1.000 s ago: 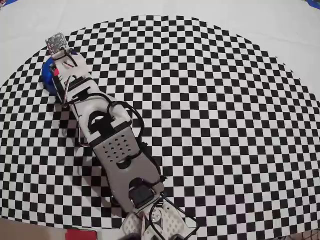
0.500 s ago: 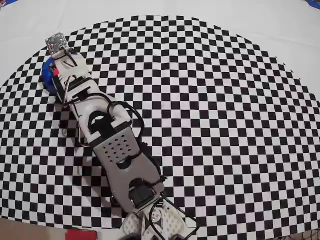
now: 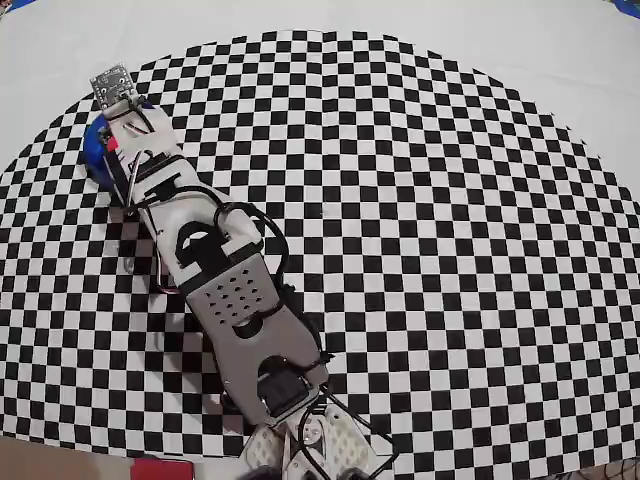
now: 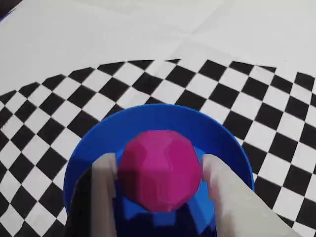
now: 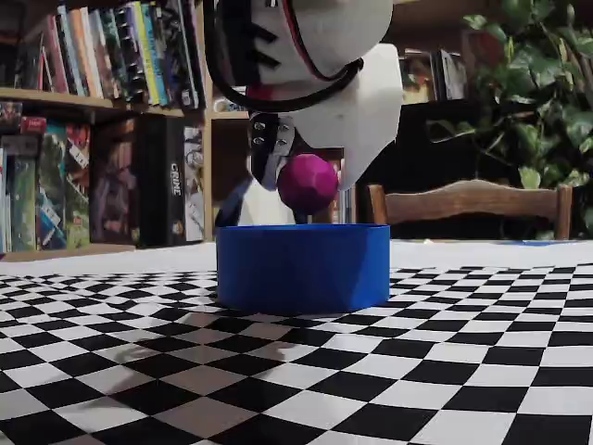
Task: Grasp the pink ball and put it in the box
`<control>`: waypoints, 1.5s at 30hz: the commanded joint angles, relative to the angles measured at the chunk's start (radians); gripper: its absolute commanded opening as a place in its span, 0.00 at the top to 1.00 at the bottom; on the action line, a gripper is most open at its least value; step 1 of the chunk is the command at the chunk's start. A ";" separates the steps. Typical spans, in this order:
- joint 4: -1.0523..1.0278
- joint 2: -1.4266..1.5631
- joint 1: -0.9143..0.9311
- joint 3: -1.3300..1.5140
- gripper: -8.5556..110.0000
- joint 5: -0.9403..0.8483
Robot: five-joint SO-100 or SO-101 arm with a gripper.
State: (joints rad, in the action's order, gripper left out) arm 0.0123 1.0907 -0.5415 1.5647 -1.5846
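Nothing is shifting between the earlier overhead pictures and this one: the arm point(image 3: 215, 290) is staying stretched toward the box point(image 3: 96, 150) at the checkered mat's point(image 3: 450, 250) upper left. In the fixed view the gripper point(image 5: 301, 185) is gripping the pink ball point(image 5: 308, 184) just above the box point(image 5: 302, 268), clear of its rim. The wrist view is showing both fingers point(image 4: 104, 187) pressing the ball's point(image 4: 159, 170) sides over the blue interior point(image 4: 148, 123); overhead, the ball is hidden. A spine on the shelf point(image 5: 174, 190) is reading "CRIME".
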 commanded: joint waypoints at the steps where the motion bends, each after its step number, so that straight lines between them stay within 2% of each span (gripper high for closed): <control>1: 0.005 0.012 -0.002 -0.032 0.67 -0.003; 13: 0.015 0.020 0.003 -0.034 0.66 -0.003; 23: 0.015 0.107 0.051 -0.012 0.69 0.097; 29: 0.046 0.192 0.092 0.044 0.86 0.224; 33: 0.078 0.272 0.124 0.107 0.93 0.330; 45: 0.084 0.566 0.261 0.341 0.93 0.762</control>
State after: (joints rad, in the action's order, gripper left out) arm 0.0767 1.5478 -0.3083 1.8776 -0.9127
